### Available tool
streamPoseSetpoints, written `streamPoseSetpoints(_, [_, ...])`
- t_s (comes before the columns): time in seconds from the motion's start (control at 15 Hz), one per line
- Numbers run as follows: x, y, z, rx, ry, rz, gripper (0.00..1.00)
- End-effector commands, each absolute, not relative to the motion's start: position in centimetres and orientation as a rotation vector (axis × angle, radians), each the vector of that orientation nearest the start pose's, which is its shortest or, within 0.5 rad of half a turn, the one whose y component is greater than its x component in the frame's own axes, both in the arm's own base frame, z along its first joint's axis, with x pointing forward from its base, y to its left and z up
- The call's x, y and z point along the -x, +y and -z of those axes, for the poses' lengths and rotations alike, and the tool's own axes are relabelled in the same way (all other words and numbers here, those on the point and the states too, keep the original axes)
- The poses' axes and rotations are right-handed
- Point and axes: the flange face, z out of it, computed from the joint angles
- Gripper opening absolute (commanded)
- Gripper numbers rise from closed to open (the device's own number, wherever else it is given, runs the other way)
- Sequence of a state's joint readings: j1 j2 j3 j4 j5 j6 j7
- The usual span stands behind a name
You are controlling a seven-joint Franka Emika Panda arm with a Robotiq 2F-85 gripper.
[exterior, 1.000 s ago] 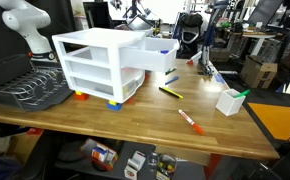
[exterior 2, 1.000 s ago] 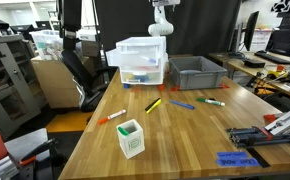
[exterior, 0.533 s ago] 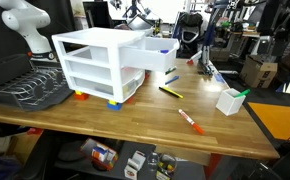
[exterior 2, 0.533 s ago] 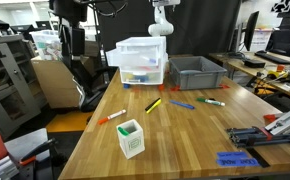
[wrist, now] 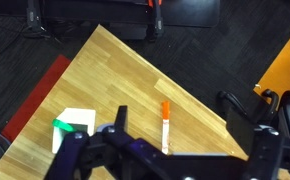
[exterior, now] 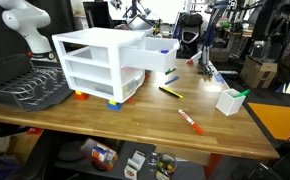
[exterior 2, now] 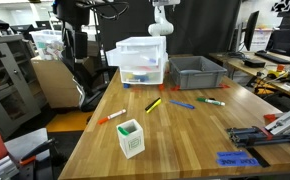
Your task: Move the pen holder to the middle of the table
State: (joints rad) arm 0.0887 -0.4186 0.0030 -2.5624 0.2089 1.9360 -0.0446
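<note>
**Open gripper hanging high over the table end, pen holder lying at its 9 o'clock**

In the wrist view, the gripper (wrist: 200,135) is filling the bottom of the frame as a dark, blurred shape. Its jaws are standing wide apart and gripping nothing. It is hanging well above the table (wrist: 135,80), looking down on one corner of the light wooden top.

The pen holder (wrist: 75,125), a small white square cup, is sitting upright at about 9 o'clock from the gripper, near the table's edge. A green marker (wrist: 61,125) is poking out of it toward 9 o'clock. An orange marker (wrist: 165,125) is lying flat just ahead of the gripper at about 12 o'clock, not touching it, with its long axis running from 12 to 6 o'clock.

In an exterior view, the pen holder (exterior 2: 131,138) is standing near the close end of the table (exterior 2: 190,140). Loose markers are lying beyond it. Farther off a white drawer unit (exterior 2: 142,62) is standing beside a grey bin (exterior 2: 196,71).

The coming move likely calls for shifting toward 9 o'clock and descending. The table's middle appears to lie beyond the cup, toward the drawer unit.
</note>
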Motion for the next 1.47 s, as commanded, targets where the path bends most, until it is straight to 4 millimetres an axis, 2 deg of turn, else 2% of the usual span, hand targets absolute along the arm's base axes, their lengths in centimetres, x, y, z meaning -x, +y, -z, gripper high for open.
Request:
streamPoseSetpoints(0.0, [-38.7, 5.6, -36.3, 3.020, -0.047, -0.257, 1.00])
streamPoseSetpoints(0.47, [-41.1, 4.8, -29.7, 3.127, 0.036, -0.133, 1.00])
streamPoseSetpoints(0.87, [-42.1, 2.9, -24.8, 3.164, 0.198, -0.154, 1.00])
streamPoseSetpoints(1.4, [-43.4, 1.2, -20.8, 3.153, 0.320, -0.164, 1.00])
